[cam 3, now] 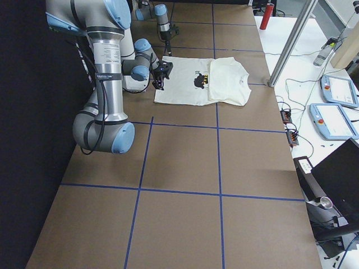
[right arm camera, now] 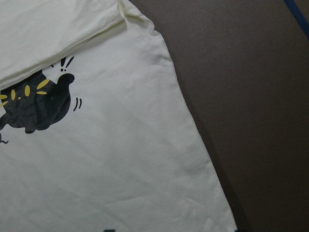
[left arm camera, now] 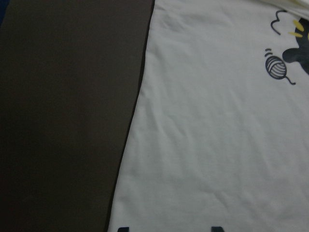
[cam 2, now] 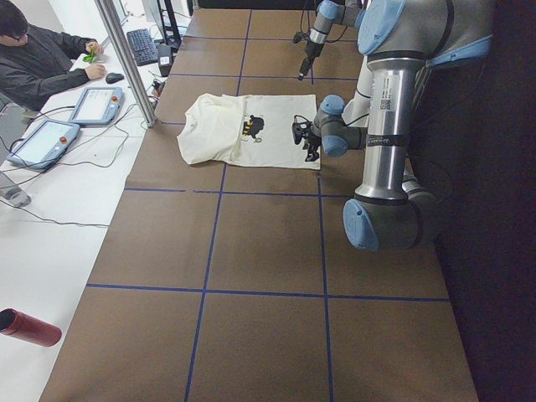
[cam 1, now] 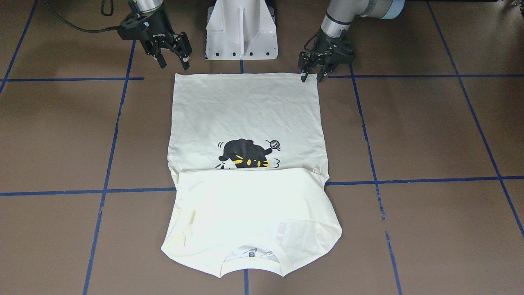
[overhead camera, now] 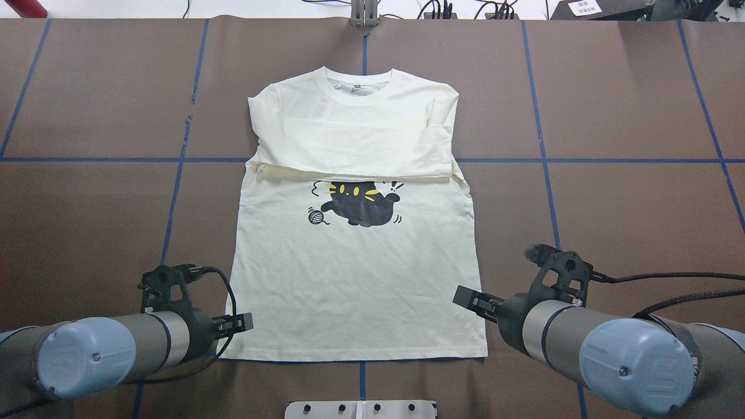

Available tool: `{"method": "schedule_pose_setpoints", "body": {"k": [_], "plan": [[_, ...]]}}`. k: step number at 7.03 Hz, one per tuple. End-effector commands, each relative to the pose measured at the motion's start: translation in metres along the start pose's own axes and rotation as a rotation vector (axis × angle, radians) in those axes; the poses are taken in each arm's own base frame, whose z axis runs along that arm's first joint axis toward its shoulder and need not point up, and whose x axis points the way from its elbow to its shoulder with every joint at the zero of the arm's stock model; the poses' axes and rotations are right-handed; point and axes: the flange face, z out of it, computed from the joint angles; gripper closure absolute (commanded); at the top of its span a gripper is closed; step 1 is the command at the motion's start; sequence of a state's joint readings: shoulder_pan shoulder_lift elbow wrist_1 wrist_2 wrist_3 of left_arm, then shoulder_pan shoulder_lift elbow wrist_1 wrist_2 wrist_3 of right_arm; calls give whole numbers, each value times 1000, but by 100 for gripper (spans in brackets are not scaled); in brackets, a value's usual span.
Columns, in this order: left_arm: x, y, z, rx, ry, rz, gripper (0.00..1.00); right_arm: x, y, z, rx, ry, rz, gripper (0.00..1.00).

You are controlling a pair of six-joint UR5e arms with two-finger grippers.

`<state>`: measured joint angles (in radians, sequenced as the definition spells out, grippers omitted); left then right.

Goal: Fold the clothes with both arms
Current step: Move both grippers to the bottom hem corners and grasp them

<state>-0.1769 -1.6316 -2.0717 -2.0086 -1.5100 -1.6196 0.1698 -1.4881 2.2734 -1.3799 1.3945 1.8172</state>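
Observation:
The cream-white T-shirt (overhead camera: 355, 279) lies flat mid-table, hem toward the robot and collar (overhead camera: 359, 84) at the far end. Plain folded cloth lies across the collar half and covers the top of the black cat print (overhead camera: 358, 203). My left gripper (cam 1: 311, 77) is open at the hem's left corner, both fingertips over the cloth. In the left wrist view both fingertips (left arm camera: 123, 228) show at the bottom edge with shirt between them. My right gripper (cam 1: 174, 62) is open, raised just off the hem's right corner (overhead camera: 483, 352). Neither holds anything.
The white pedestal base (cam 1: 241, 32) stands just behind the hem. Blue tape lines (cam 1: 102, 190) grid the brown table. In the exterior left view a seated person (cam 2: 33, 59) and tablets (cam 2: 96, 105) are at a white side bench, beside a metal post (cam 2: 126, 59).

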Motion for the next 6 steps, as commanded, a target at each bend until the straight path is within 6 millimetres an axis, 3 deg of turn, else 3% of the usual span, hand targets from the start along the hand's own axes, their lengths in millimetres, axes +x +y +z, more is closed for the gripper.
{"method": "schedule_pose_setpoints", "body": {"k": [1, 6], "plan": [[-13, 23, 12, -11, -36, 32, 40, 1, 7, 1, 2, 0, -5, 13], [-21, 29, 19, -20, -57, 40, 50, 1, 9, 1, -1, -3, -6, 11]]}}
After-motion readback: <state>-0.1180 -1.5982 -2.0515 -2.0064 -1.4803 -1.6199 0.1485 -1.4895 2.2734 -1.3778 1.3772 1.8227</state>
